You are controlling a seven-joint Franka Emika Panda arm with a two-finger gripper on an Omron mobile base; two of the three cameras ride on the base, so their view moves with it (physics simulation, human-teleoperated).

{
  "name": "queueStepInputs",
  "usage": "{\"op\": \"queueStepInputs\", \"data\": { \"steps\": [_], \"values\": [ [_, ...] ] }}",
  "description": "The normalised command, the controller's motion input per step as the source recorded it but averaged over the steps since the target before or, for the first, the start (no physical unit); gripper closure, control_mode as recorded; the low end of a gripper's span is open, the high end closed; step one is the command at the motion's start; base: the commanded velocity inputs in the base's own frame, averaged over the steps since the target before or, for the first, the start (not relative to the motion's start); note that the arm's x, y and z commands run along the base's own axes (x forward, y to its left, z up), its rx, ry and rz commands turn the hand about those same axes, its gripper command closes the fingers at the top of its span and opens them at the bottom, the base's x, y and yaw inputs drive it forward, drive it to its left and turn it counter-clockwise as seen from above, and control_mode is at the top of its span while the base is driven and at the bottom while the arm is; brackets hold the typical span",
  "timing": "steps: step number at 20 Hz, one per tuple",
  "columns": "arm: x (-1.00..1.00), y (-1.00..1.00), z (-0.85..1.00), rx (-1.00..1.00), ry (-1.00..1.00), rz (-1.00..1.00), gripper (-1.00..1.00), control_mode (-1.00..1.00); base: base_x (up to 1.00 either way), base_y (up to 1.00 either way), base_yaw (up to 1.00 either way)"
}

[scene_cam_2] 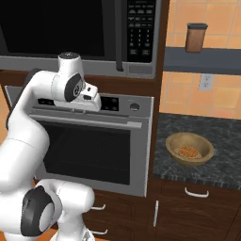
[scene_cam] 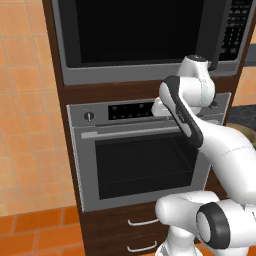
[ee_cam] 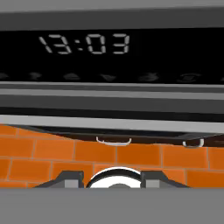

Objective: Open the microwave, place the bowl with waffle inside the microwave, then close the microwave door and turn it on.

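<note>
Gripper (scene_cam_2: 94, 104) hangs level before the oven (scene_cam: 140, 165) display, microwave door (scene_cam: 135, 30) shut above it; finger spread cannot be told.

microwave (scene_cam_2: 80, 33) top cut off by frame, gripper fingers (ee_cam: 70, 178) mostly below view edge

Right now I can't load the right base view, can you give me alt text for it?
The microwave door is shut, and the white arm's gripper hangs below it, in front of the silver oven. The bowl with waffle sits on the dark counter to the right, untouched.
</note>
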Motion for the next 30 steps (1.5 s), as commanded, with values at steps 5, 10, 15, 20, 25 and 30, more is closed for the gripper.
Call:
{"op": "queueStepInputs", "data": {
  "steps": [5,10,15,20,25,30],
  "values": [
    [-0.36,-0.34,0.15,0.07,-0.22,-0.06,-1.00,-1.00,0.00,0.00,0.00],
    [-0.59,-0.74,0.47,0.16,-0.57,-0.16,-1.00,-1.00,0.00,0.00,0.00],
    [-0.15,-0.78,0.56,0.06,-0.40,-0.19,-1.00,-1.00,0.00,0.00,0.00],
    [0.00,-0.59,1.00,0.02,-0.40,-0.09,-1.00,-1.00,0.00,0.00,0.00],
    [-0.08,-0.24,1.00,0.00,-0.33,-0.09,-1.00,-1.00,0.00,0.00,0.00],
    [0.01,0.11,0.37,-0.07,-0.01,-0.03,-1.00,-1.00,0.00,0.00,0.00]
  ]
}}
